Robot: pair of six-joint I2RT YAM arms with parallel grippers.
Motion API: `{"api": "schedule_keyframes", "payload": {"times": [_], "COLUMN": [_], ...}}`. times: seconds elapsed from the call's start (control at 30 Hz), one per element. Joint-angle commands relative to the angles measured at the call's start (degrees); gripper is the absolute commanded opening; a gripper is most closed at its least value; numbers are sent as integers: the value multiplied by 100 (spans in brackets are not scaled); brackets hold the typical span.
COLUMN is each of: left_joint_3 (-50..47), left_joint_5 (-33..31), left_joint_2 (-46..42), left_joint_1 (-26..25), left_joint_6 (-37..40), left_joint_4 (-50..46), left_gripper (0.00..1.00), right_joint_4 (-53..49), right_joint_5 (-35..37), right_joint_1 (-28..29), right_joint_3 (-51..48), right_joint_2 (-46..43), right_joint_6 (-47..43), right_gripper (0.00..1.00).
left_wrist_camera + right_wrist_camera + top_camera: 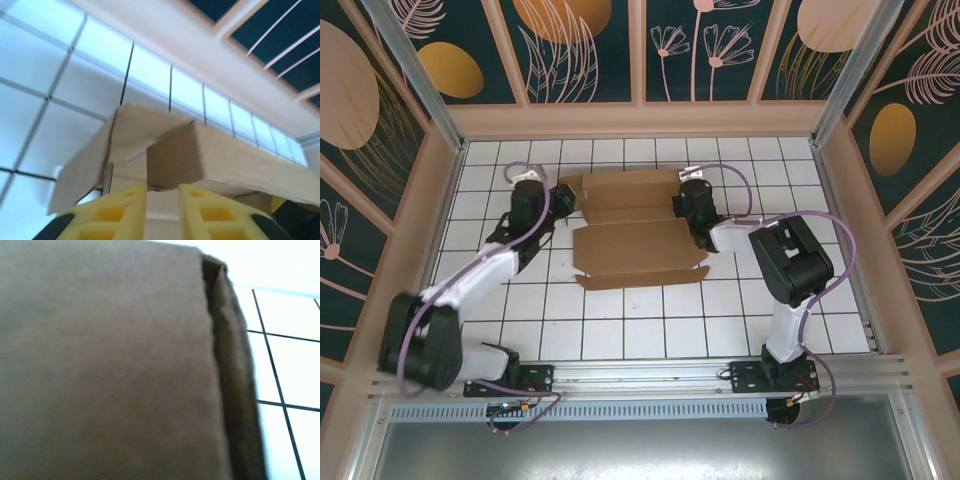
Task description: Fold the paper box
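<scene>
The paper box lies mid-table as a brown cardboard sheet, its far part folded up into a long wall and a flat panel with tabs stretching toward me. My left gripper is at the box's left end. In the left wrist view its yellow fingers stand slightly apart, the gripper open just short of a raised corner flap of the box. My right gripper is at the box's right end. Cardboard covers the right wrist camera and hides its fingers, so I cannot tell whether it holds anything.
The white tiled table is ringed by pale frame posts and patterned walls. Bare tiles lie between the box and the aluminium rail at the near edge. Both arms reach in from that edge.
</scene>
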Motion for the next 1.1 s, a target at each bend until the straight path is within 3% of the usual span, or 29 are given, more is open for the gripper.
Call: {"api": "schedule_keyframes", "payload": {"times": [0.0,0.07,0.17,0.27,0.4,0.5,0.77,1.07], "left_joint_3": [-178,18,96,433,1021,1017,848,884], "left_joint_5": [-1260,-1149,-113,541,1509,2253,2064,2093], "left_joint_2": [-573,-561,-133,691,1760,2081,1745,1646], "left_joint_1": [120,509,1206,1567,1652,1625,1017,805], "left_joint_6": [571,612,643,689,955,951,1547,1680], "left_joint_4": [-521,-819,-468,-316,-405,-365,-850,-1056], "left_gripper": [28,29,32,33,35,36,39,40], "right_joint_4": [-711,-726,-759,-800,-902,-960,-1036,-1065], "right_joint_5": [-214,-274,-395,-494,-603,-673,-753,-801], "right_joint_1": [-47,-46,-47,-38,-39,-38,-38,-30], "right_joint_3": [-39,-12,0,15,69,125,209,208], "right_joint_2": [181,194,189,184,201,226,271,342], "right_joint_6": [-112,-124,-149,-151,-142,-124,-107,-46], "right_gripper": [0,0,0,0,0,0,0,0]}}
